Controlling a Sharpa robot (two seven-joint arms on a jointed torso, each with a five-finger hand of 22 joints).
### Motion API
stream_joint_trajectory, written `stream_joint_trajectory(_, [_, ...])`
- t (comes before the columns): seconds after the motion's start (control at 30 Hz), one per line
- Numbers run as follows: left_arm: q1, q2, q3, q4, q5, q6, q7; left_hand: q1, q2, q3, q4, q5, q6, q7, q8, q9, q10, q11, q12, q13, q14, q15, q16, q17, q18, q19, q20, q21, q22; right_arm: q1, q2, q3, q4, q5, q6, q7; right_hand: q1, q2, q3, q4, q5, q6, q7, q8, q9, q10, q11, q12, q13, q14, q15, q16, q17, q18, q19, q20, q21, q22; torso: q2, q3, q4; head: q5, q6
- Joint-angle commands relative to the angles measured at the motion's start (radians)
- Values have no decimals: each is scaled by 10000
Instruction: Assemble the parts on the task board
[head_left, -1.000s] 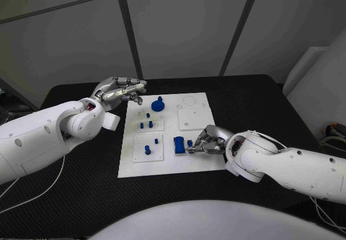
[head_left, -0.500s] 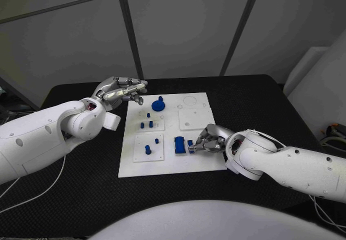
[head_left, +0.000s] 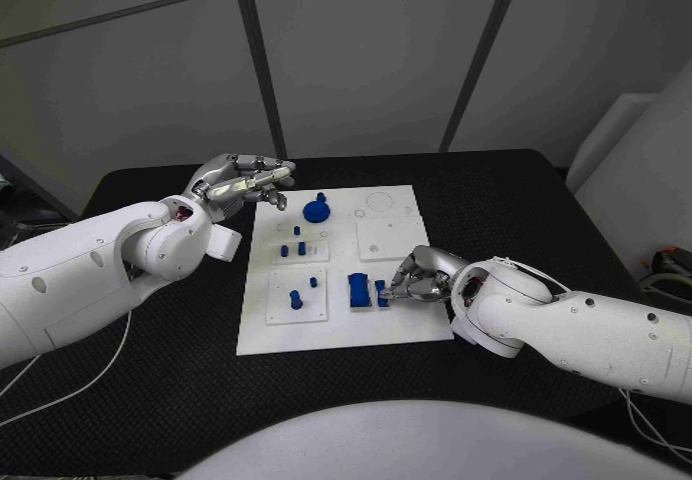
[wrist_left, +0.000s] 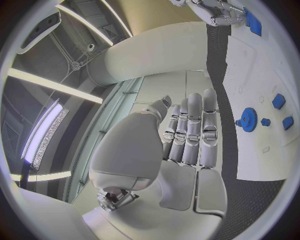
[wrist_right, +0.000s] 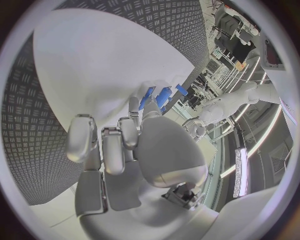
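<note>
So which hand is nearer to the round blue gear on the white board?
Left. The left hand hovers just beside the round blue gear; the right hand is at the blue block.

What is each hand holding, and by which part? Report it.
The left hand holds nothing, its fingers curled. The right hand touches a small blue part on the task board; whether it grips it cannot be told.

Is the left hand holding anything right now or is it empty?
Empty. The left hand hovers at the task board's far left corner, fingers curled with nothing between them.
</note>
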Motion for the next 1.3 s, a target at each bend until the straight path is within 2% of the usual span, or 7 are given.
stream_joint_trajectory(0.03, [15,16,6,0,48,113,23,51,44,27,25,10,-88,13,40,-10,-42,-9,40,16,-89,8,-45,4,-125,0,35,-54,-13,-2,-21,-8,69,-162,-201,208,26,7,-66,-21,-22,70,7,26,20,54,-139,66,12,809,-51,19,1244,27,15,-35,44,7,-15,1,-19,-9,1])
stream_joint_trajectory(0.37, [16,-1,5,-5,48,157,46,51,44,27,25,10,-88,13,40,-10,-42,-9,40,16,-89,8,-45,4,-125,0,35,-54,-13,7,-365,-6,117,717,-948,1801,-393,-184,-536,303,499,-314,159,-126,-15,-228,-14,-406,-359,692,41,-330,737,173,-442,22,-495,-577,-41,-32,6,-56,1])
stream_joint_trajectory(0.6, [16,20,4,-11,49,88,109,-21,-74,-73,48,3,-302,78,53,-32,-259,63,60,6,-499,118,-329,-82,-158,-287,107,-280,-141,467,-385,-5,-906,4097,-686,4463,539,-83,-573,32,778,-1214,612,-578,-214,-3423,413,-5264,-4190,-912,429,-4419,-3850,1118,-3780,374,-4955,-4963,-182,-84,-58,-73,1])
stream_joint_trajectory(0.7, [15,71,4,-51,72,-41,212,-78,-135,-233,96,3,-438,93,224,-35,-643,171,-3,-87,-1377,301,-1176,-474,-191,-1033,272,-933,-597,757,-273,-3,-1634,5762,-466,5455,1111,98,-540,-129,859,-1335,775,-649,-300,-3907,562,-6288,-5214,-1928,585,-7334,-6349,1125,-4038,542,-5916,-5611,-319,-147,-79,-110,1])
stream_joint_trajectory(1.0, [-91,455,1,-629,1014,-1193,1011,92,-89,-391,229,3,-614,87,313,-190,-315,427,-1225,-1236,-1008,723,-5908,-2536,-91,-3125,1025,-2456,-4230,1261,901,4,-4143,8328,-394,7158,2664,438,-263,-547,-201,-1241,1008,-1239,-1061,-3680,1069,-9728,-9379,-3128,1195,-11588,-8458,1039,-4940,1166,-8534,-7394,-846,-317,-245,-20,1])
stream_joint_trajectory(1.13, [-117,553,0,-910,1330,-1519,1207,93,-46,-515,264,-1,-622,125,102,-191,-192,490,-1799,-1351,-797,874,-7180,-2838,-70,-3581,1209,-2426,-5341,1301,1428,8,-4884,8753,-370,7584,2677,513,-308,-541,-255,-1185,1133,-1656,-1473,-3460,1244,-10498,-10637,-3513,1550,-12863,-9384,1071,-5296,1473,-9482,-8050,-929,-356,-323,79,1])
stream_joint_trajectory(1.3, [-167,808,-1,-1389,1561,-2003,1438,18,31,-729,317,6,-734,-69,-119,-200,-241,646,-2154,-1361,-1052,1098,-8137,-3077,-99,-3798,1338,-2423,-6049,1321,2037,14,-5625,9227,-168,8143,2493,514,-319,-672,-241,-1251,1113,-1869,-1988,-3430,1358,-11057,-11733,-3675,1768,-13795,-10219,1116,-5222,1764,-10294,-8704,-1035,-344,-357,251,327])
